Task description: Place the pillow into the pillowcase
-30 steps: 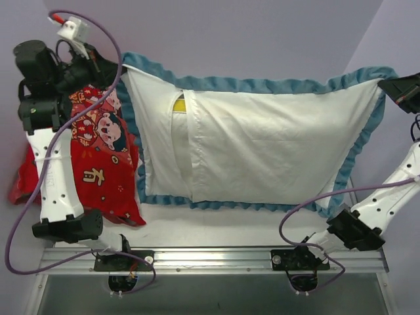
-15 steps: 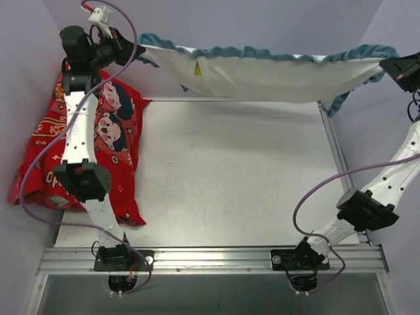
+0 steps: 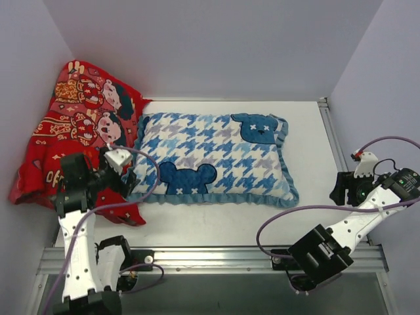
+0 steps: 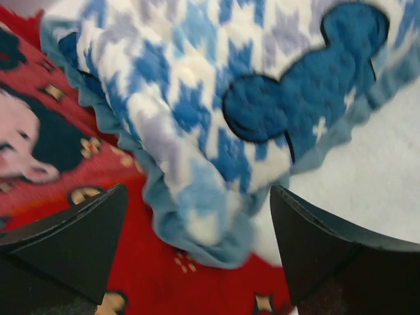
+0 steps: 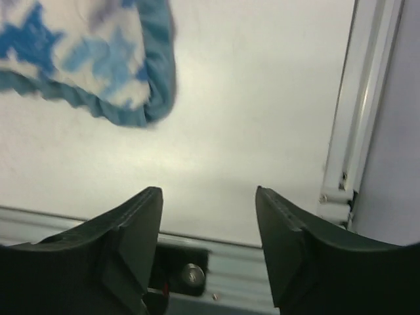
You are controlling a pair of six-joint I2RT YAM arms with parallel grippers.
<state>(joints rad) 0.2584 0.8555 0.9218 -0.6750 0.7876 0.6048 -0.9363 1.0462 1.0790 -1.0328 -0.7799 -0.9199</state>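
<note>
Top external view: the pillowcase (image 3: 213,154) lies flat on the counter (image 3: 308,131), houndstooth face up. Its long axis runs left to right, and its left end laps onto the red cloth (image 3: 72,125). It looks plump; the pillow itself does not show. My left claw (image 4: 197,190) is spread wide and grips nothing, its 2 fingers either side of the case's near-left ruffled corner. My right claw (image 5: 208,190) is partly spread and empty, near the counter's right edge. The case's near-right corner lies to its far left.
</note>
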